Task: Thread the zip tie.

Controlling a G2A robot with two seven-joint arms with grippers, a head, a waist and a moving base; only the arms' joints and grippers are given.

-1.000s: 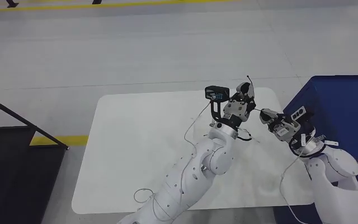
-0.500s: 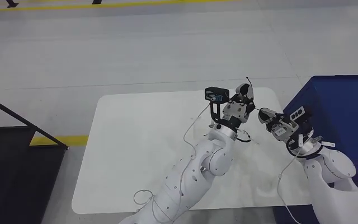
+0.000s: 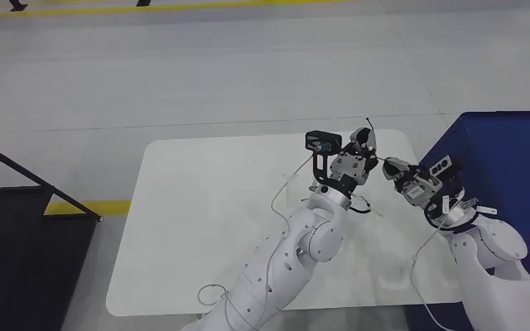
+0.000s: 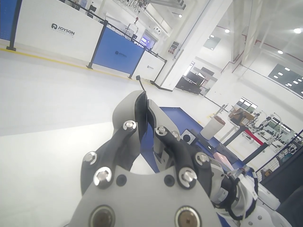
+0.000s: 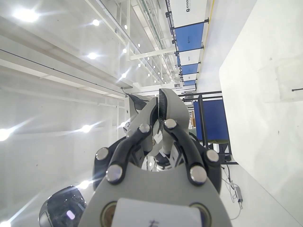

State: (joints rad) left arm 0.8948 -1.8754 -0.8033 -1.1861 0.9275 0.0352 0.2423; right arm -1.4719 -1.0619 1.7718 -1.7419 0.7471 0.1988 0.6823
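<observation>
Both arms are raised over the back right part of the white table (image 3: 207, 215). My left gripper (image 3: 363, 149) (image 4: 143, 93) is shut on a black zip tie (image 4: 141, 84); the tie's square head (image 3: 368, 122) pokes out past the fingertips. My right gripper (image 3: 387, 169) (image 5: 160, 95) sits close beside it, pointing at it, its fingers pressed together with a thin dark strip of the tie between the pads. A short black stretch of the tie (image 3: 378, 165) spans the small gap between the two grippers.
A blue box (image 3: 489, 157) stands against the table's right edge, under the right arm. A loose black tie (image 5: 297, 90) lies on the table top. White cables (image 3: 286, 186) hang from the left arm. The table's left half is bare.
The right gripper has edged a little toward the left gripper, narrowing the gap. The left gripper has shifted only slightly. Both stay shut.
</observation>
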